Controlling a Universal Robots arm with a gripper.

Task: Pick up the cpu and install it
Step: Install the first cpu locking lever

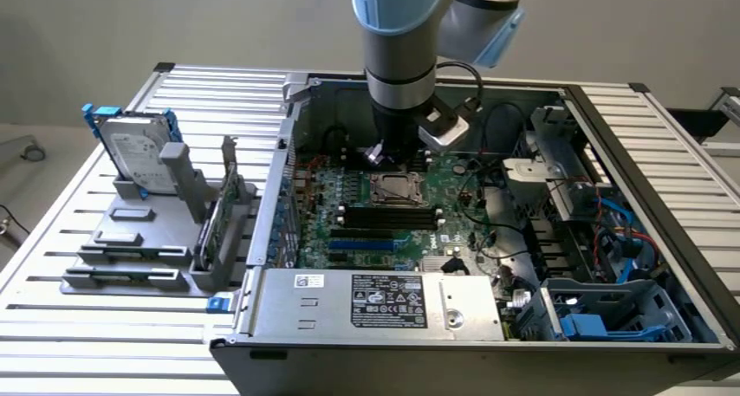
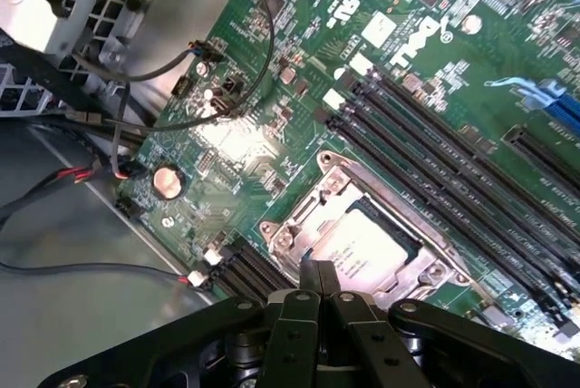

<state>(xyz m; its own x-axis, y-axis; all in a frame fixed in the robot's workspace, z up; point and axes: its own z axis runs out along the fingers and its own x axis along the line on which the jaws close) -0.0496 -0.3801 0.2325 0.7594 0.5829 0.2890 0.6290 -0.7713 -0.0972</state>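
The cpu (image 2: 370, 247), a small silver-grey square plate, lies flat inside the metal-framed socket (image 2: 299, 225) on the green motherboard (image 2: 263, 148). In the exterior view the socket (image 1: 393, 190) sits in the middle of the open computer case, with the arm reaching down from above. My gripper (image 2: 317, 270) is shut, its two black fingers pressed together with nothing between them. Its tips hover just over the socket's edge beside the cpu. In the exterior view the gripper (image 1: 391, 158) hangs a little above and behind the socket.
Black memory slots (image 2: 453, 148) run beside the socket. Loose cables (image 2: 109, 121) cross the board near the case wall. A power supply (image 1: 387, 299) fills the case's front. A hard drive (image 1: 133, 149) with blue bracket stands on a grey rack at the exterior view's left.
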